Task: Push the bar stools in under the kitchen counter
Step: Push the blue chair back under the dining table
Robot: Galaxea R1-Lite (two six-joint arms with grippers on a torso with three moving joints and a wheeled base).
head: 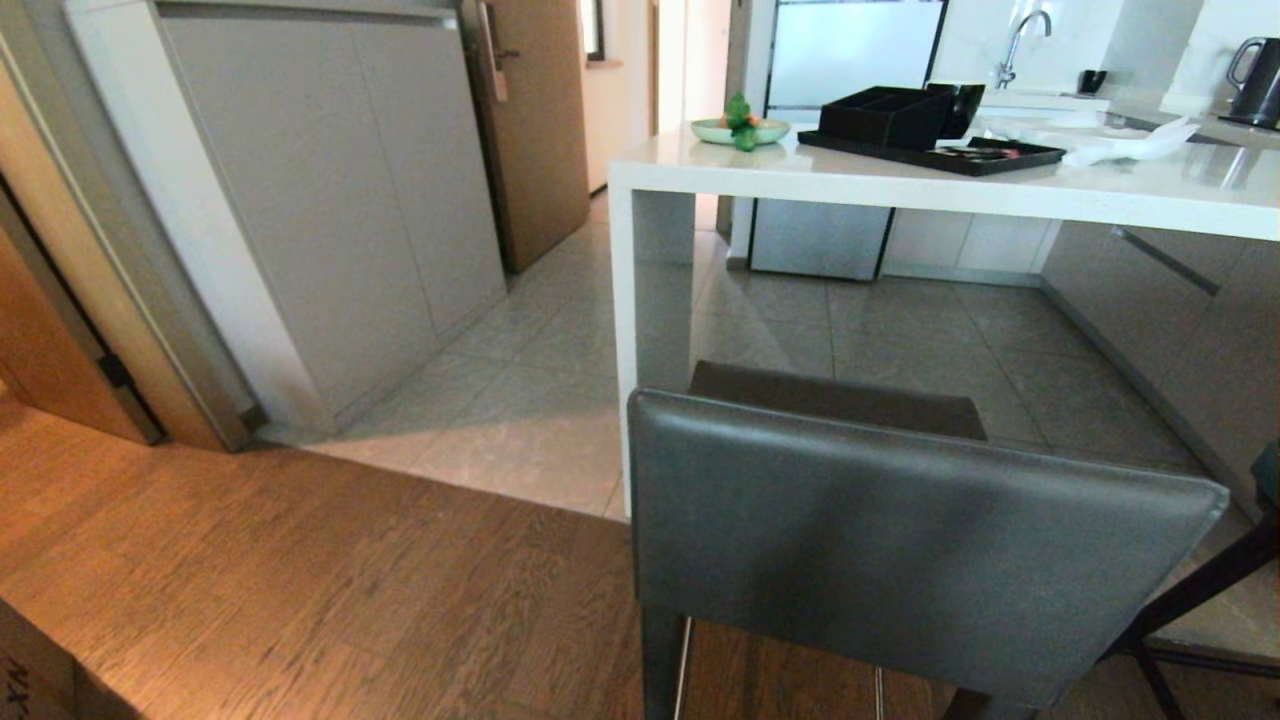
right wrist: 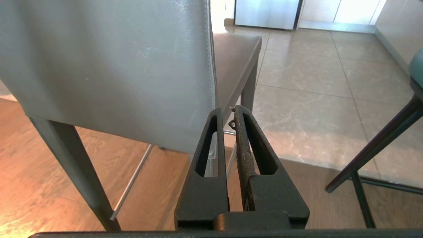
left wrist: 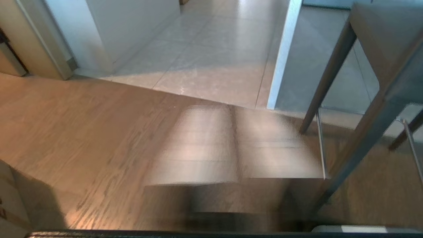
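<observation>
- The left claw [left wrist: 234, 172] shows only as a smeared pale blur in its own wrist view; its two halves meet along one thin seam, so it reads as closed, and it has hold of nothing.
- It hangs above the wood floor [left wrist: 82, 132]. The grey stool [left wrist: 373, 43] stands just off to its side, apart from it, with dark legs and a chrome footrest bar [left wrist: 320, 142] nearest.
- The right claw [right wrist: 228, 110] is pressed together, fingers [right wrist: 246, 155] nearly touching at the tips, gripping nothing.
- Its tips sit close behind the lower edge of the grey stool's back, near the corner seam; I cannot tell whether they touch the leather.
- Beyond that claw, off to its other side, a thin black leg and a teal edge of the second stool [right wrist: 417, 71] stand well apart on the wood floor.
- The head view shows the counter [head: 900, 185]: the grey stool stands in front of its white panel leg [head: 650, 330], its seat partly under the slab and its back short of the edge. Neither claw appears there.
- A black tray [head: 940, 150] and a green dish [head: 740, 130] sit on the slab.
</observation>
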